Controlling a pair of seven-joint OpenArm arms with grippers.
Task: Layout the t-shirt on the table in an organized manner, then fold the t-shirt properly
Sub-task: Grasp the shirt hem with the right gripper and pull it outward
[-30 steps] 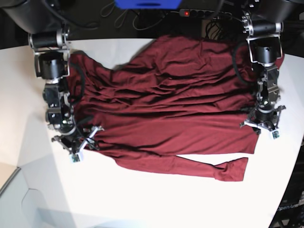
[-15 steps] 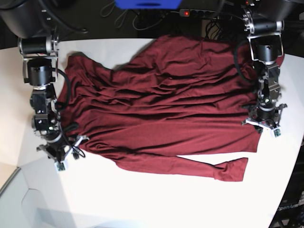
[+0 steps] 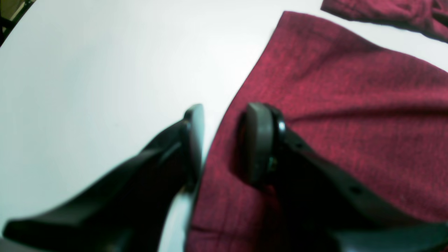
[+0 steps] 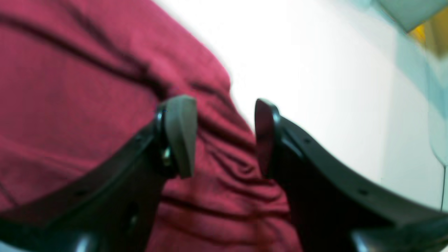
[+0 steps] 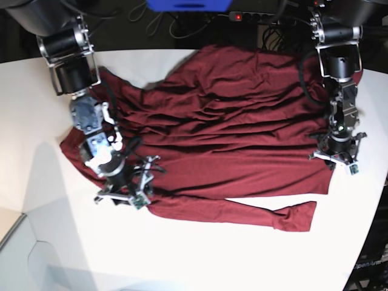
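Wide white smooth desk (image 5: 200,254), curved along its far edge. Dark maroon long-sleeved knit t-shirt (image 5: 224,139) lies across the desk's middle, reaching from near the left edge to near the right edge and up to the far edge. One sleeve runs along the shirt's near side, cuff pointing toward the near right corner. Body is not flat: long creases run side to side and the far left part is bunched. No print visible.

Handling, as a judgement: light, limp, stretchy knit. It will drag and ruck rather than slide as one sheet, so pulling from one point alone should only shift wrinkles. Best holds look like the outer edges and corners — hem, shoulder seams, cuff — pinched through one or two layers and drawn outward by both arms together. Not fragile; smooth desk offers little grip.

Left claw (image 3: 224,140) sits at the shirt's right-hand edge, low to the cloth. Jaws stand apart with a moderate gap straddling the fabric edge, one finger over bare desk, the other over cloth; nothing pinched between them.

Right claw (image 4: 220,136) is over the rumpled left part of the shirt, near the sleeve's root. Jaws stand open somewhat wider, wrinkled cloth showing beneath the gap; no grip on it. This view is blurred.
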